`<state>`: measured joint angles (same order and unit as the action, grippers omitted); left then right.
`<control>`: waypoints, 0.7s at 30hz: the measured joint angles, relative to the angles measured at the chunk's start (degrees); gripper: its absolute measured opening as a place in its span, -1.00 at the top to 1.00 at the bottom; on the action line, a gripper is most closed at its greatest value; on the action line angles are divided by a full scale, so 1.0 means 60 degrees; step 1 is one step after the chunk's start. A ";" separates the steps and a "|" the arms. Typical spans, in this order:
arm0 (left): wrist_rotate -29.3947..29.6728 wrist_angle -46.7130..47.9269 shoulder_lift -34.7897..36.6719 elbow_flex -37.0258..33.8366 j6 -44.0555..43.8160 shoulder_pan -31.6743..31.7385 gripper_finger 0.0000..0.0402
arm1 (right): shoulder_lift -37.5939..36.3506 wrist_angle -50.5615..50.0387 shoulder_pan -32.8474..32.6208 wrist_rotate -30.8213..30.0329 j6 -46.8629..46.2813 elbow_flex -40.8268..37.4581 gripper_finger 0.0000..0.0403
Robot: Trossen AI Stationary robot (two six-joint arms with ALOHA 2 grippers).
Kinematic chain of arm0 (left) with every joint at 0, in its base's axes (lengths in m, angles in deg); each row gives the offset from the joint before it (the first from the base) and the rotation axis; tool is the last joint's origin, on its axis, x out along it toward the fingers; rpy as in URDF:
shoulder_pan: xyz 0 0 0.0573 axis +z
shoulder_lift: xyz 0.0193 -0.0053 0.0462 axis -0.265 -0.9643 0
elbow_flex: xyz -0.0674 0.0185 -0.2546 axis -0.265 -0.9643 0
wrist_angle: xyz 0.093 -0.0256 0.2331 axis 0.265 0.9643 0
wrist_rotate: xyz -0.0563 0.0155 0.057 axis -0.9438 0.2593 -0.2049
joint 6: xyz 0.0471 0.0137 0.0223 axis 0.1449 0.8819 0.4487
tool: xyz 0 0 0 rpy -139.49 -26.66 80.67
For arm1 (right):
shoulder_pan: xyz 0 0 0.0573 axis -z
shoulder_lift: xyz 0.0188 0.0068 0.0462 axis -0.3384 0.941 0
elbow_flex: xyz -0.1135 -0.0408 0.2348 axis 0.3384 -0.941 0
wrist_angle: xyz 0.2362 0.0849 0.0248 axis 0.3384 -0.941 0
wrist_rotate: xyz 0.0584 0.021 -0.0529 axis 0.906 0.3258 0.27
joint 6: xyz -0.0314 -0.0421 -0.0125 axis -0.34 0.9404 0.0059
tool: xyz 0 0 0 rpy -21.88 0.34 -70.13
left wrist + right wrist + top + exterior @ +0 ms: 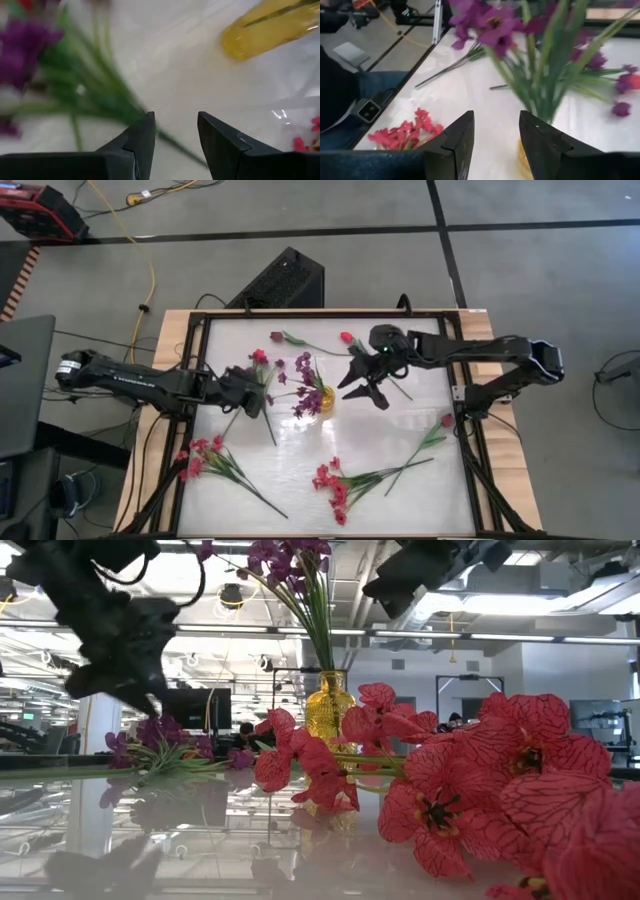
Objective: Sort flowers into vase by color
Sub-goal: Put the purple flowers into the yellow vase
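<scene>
Left gripper (175,137) fingers parted and empty, purple sprig's stem (107,95) just ahead between them, right gripper (496,135) likewise spread — holding nothing, yellow vase (322,401) of purple blooms just beyond its tips

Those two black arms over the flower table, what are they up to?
They are sorting artificial flowers by colour. The yellow glass vase mid-table already holds purple-bloomed stems. The left gripper, open and empty, hovers over a purple sprig lying beside the vase, seemingly about to pick it up. The right gripper, also open and empty, hangs just the other side of the vase. Red-pink sprays lie on the white tabletop, unsorted.
</scene>
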<state>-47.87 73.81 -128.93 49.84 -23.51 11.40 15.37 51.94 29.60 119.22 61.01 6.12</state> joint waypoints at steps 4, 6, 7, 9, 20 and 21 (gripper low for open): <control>0.0316 0.0207 -0.0441 0.0000 -0.1243 -0.0352 0.32 | 0.0134 -0.0042 -0.0245 -0.0090 -0.0003 0.0000 0.12; 0.0504 0.0186 -0.0770 0.0000 -0.1708 -0.0519 0.32 | 0.0193 -0.0058 -0.0318 -0.0108 0.0000 -0.0007 0.12; 0.0615 0.0145 -0.0950 0.0000 -0.1949 -0.0614 0.32 | 0.0213 -0.0038 -0.0342 -0.0108 0.0005 -0.0004 0.12; 0.0845 -0.0100 -0.1369 0.0004 -0.2375 -0.0777 0.32 | 0.0215 -0.0148 -0.0351 -0.0108 0.0044 -0.0004 0.12; 0.1387 -0.1588 -0.3629 0.0007 -0.3517 -0.0779 0.32 | 0.0219 -0.0938 -0.0412 -0.0130 0.0554 -0.0004 0.12; 0.1403 -0.1745 -0.3766 0.0007 -0.3517 -0.0727 0.32 | 0.0219 -0.1032 -0.0415 -0.0130 0.0584 -0.0004 0.12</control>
<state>-39.45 63.34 -151.52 49.88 -44.62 7.04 16.68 45.75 27.11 118.44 64.51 6.10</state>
